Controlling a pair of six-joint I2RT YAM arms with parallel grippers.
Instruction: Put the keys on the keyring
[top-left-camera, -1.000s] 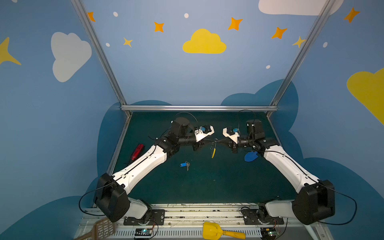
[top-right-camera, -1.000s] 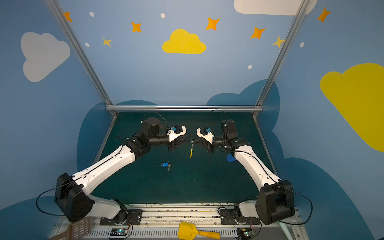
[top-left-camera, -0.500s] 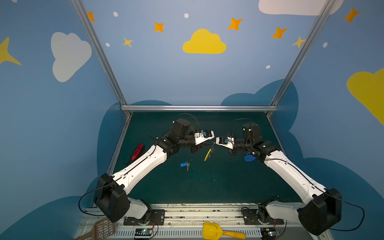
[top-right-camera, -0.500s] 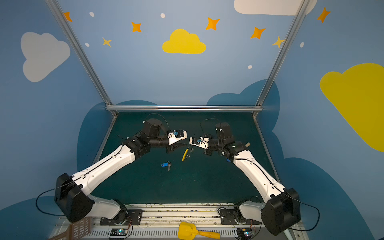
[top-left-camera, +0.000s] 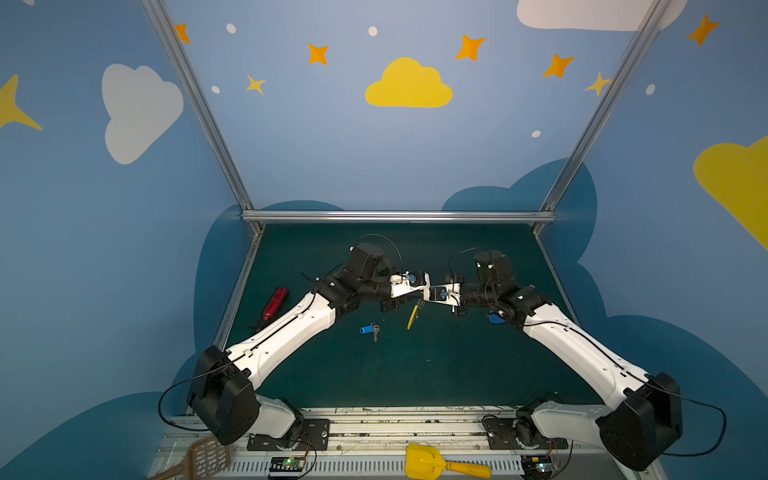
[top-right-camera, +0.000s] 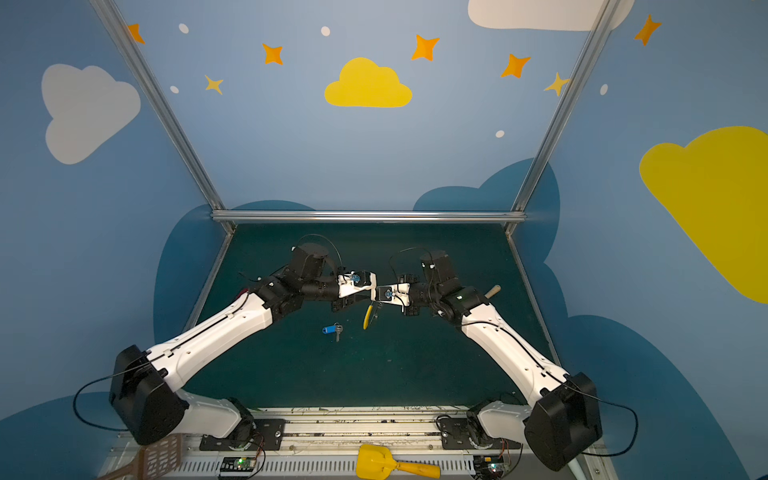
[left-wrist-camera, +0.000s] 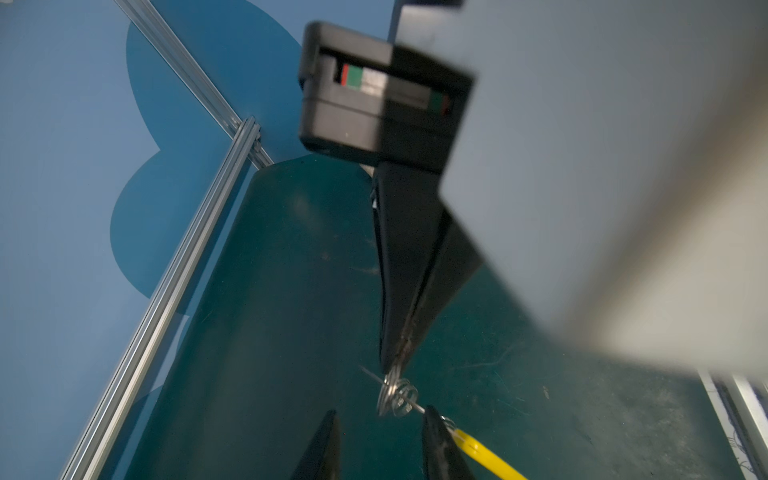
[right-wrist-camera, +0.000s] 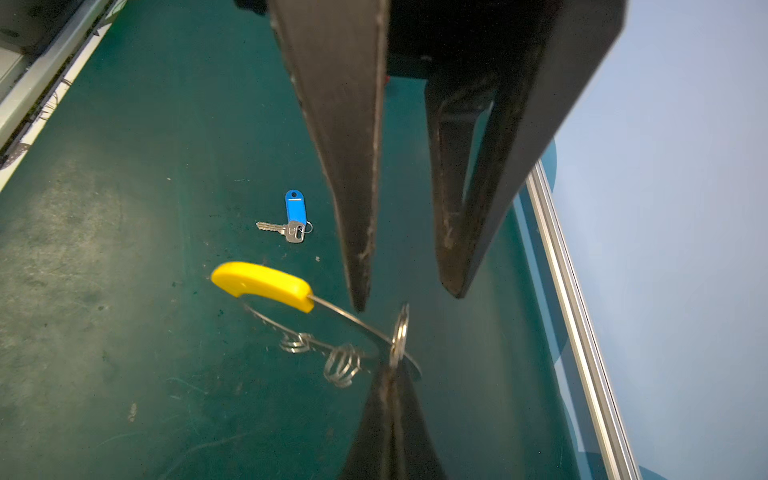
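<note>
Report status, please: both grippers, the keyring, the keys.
Left gripper open at the keyring. Right gripper shut on it, hoop hanging. Keys loose on the mat, not yet threaded. Nothing seen blocking them.

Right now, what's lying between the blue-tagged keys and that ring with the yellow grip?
Only bare green mat. The right wrist view shows the keys and the keyring apart, with no object between them.

Red object (top-left-camera: 275, 303) on mat (top-left-camera: 415, 374); yellow scoop (top-left-camera: 424, 463) off it.
</note>
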